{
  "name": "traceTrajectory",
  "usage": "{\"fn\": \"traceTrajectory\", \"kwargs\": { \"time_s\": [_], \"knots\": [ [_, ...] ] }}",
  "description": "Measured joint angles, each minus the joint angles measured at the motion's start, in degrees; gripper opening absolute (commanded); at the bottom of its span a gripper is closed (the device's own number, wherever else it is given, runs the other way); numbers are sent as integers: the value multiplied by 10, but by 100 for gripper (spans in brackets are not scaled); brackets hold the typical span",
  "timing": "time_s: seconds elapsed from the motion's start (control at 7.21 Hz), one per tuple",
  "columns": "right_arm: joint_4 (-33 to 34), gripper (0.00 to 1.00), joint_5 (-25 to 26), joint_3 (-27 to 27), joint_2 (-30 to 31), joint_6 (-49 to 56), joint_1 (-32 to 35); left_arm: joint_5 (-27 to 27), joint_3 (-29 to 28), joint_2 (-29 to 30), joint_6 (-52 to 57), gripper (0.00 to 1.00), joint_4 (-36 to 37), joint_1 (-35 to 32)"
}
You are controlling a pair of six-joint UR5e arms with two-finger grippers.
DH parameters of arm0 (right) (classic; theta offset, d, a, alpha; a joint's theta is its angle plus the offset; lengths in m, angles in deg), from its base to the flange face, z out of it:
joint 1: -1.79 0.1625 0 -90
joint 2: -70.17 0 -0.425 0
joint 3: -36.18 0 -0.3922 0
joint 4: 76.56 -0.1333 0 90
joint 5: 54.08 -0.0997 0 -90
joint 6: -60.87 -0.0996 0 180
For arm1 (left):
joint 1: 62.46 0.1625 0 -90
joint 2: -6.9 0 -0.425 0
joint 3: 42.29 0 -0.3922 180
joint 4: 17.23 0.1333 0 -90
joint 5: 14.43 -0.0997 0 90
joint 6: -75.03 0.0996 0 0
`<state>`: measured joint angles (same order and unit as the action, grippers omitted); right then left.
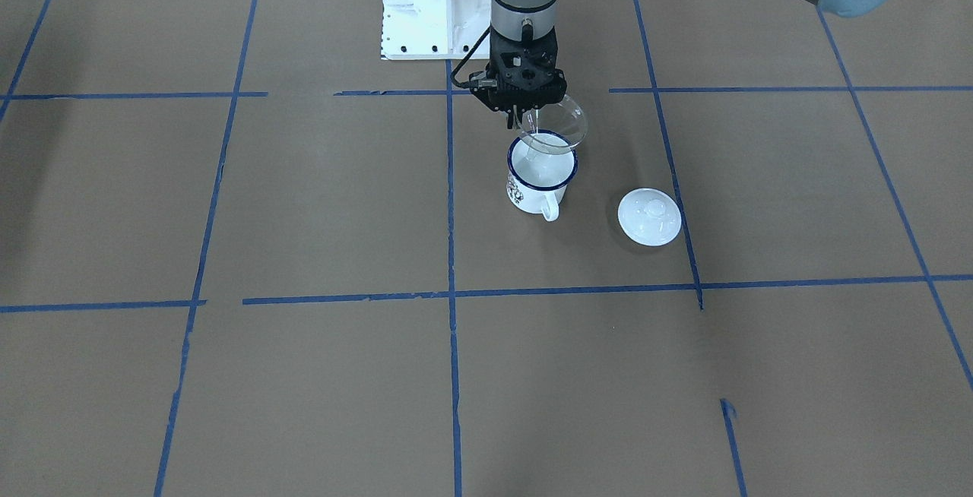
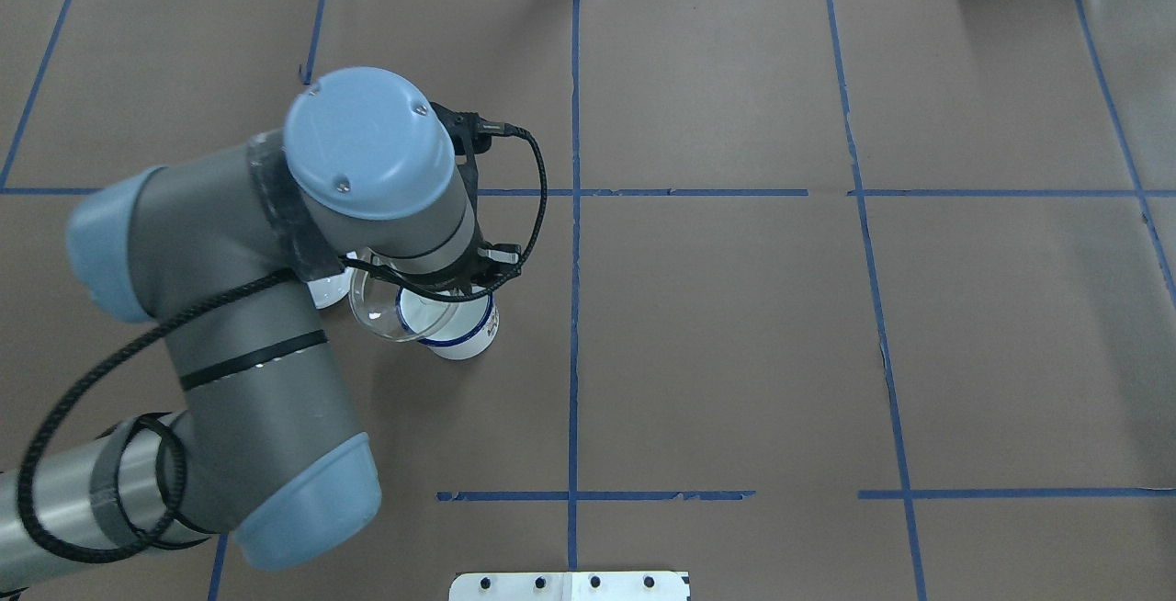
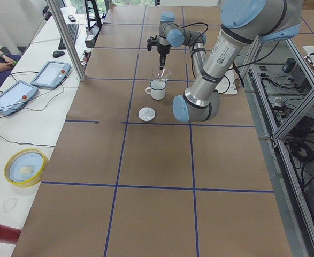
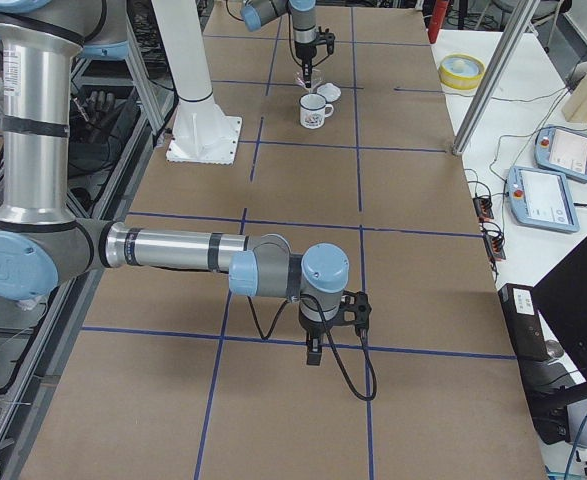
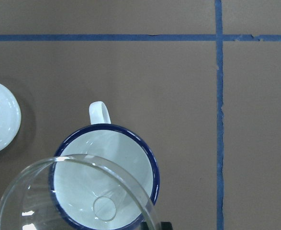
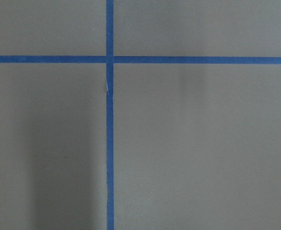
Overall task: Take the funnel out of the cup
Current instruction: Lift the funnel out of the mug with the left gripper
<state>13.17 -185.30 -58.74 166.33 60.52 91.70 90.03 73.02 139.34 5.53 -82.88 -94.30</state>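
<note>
The white enamel cup (image 1: 538,180) with a dark blue rim stands upright on the brown table, handle toward the front camera. My left gripper (image 1: 524,114) is shut on the rim of the clear funnel (image 1: 556,125) and holds it tilted just above the cup, with the stem over the cup's mouth. In the left wrist view the funnel (image 5: 78,191) overlaps the cup (image 5: 112,146) from the lower left. From overhead the funnel (image 2: 386,314) and cup (image 2: 464,334) show under my wrist. My right gripper (image 4: 314,352) shows only in the exterior right view, far from the cup; I cannot tell whether it is open.
A round white domed lid (image 1: 648,216) lies on the table beside the cup, on my left side of it. The white robot base plate (image 1: 433,11) is behind the cup. Blue tape lines (image 1: 451,201) cross the brown table cover.
</note>
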Motion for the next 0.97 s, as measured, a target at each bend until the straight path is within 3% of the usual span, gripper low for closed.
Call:
{"fn": "traceTrajectory", "kwargs": {
  "time_s": [0.42, 0.55, 0.97],
  "knots": [
    [0, 100, 0, 0, 0, 0, 0, -1, 62, -4, -14, 0, 15, -86],
    [0, 100, 0, 0, 0, 0, 0, -12, 44, -12, -51, 0, -32, -99],
    [0, 100, 0, 0, 0, 0, 0, -110, -96, -58, -263, 0, -296, -111]
  ]
}}
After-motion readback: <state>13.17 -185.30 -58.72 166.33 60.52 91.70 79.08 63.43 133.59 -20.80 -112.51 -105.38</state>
